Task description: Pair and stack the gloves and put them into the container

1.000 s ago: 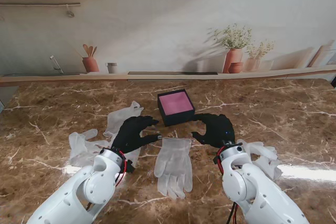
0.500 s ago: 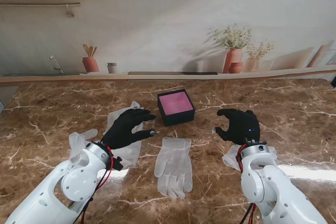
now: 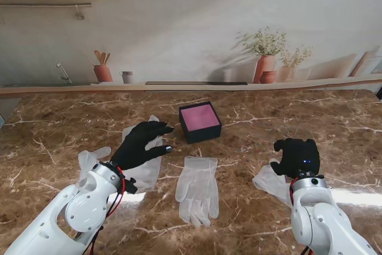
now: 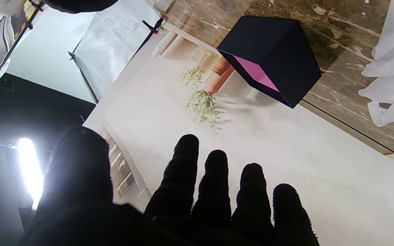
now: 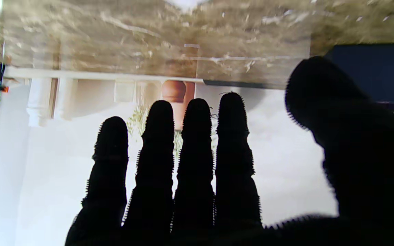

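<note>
- Your left hand (image 3: pixel 140 146) sits left of centre in the stand view, fingers spread and empty, over a translucent glove (image 3: pixel 143 168); another glove (image 3: pixel 89 162) lies at its left.
- Your right hand (image 3: pixel 296 157) at lower right is open too, holding nothing; a glove (image 3: pixel 268 181) lies beside it.
- The middle glove (image 3: pixel 197 188) lies flat at lower centre; the black container (image 3: pixel 200 121) with its pink floor stands just above it.

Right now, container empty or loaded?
Empty: the container shows only its bare pink floor, and the gloves, like the middle glove, lie on the table.
</note>
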